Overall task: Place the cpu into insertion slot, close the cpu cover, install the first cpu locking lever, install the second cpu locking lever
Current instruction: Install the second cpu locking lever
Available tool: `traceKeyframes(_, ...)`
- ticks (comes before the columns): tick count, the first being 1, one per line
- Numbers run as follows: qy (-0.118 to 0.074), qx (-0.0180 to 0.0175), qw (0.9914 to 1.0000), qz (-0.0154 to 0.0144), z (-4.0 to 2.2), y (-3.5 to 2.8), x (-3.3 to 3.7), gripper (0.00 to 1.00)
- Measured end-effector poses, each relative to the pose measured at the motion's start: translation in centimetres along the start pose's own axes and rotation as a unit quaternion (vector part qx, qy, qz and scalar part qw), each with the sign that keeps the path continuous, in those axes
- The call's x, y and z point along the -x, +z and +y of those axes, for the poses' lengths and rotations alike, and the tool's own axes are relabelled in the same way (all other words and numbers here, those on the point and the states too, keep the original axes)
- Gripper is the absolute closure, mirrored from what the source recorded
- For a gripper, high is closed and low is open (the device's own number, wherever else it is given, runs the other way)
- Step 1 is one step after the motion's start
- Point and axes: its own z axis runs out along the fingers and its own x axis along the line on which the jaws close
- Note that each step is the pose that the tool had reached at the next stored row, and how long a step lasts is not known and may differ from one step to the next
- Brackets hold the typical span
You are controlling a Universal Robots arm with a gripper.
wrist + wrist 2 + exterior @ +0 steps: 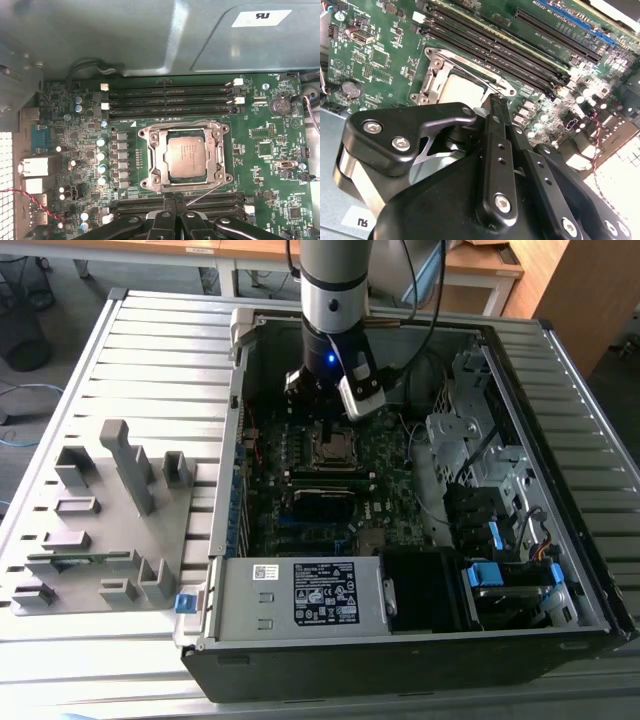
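In the exterior view, the tool point(322, 408) hangs just above the insertion slot point(333, 452) on the green board point(385, 465). In the first wrist view, the cpu point(185, 157) sits in the slot under the cpu cover point(185, 156); the tool's fingers point(170, 204) are pressed together beside a thin lever point(205, 192). In the second wrist view, the fingertips point(495, 102) touch the cover's edge.

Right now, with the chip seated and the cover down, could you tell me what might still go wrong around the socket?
1. In the first wrist view a thin lever angles up off the cpu cover instead of lying flat; left unlatched, it may not clamp the cpu firmly.
2. The end effector sits close to that lever and the memory slots; a sideways slip could bend the lever or scrape the motherboard.
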Motion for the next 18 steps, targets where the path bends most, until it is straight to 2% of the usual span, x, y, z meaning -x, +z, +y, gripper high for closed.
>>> traceKeyframes(9, 0.000, 0.0000, 1.00000, -0.0001, -0.65, 0.08, 0.04, 0.90)
traceKeyframes(14, 0.000, -0.0001, 1.00000, 0.0000, -0.73, 0.79, -0.06, 0.90)
traceKeyframes(18, 0.000, -0.0001, 1.00000, 0.0000, -0.80, 1.29, -0.60, 0.90)
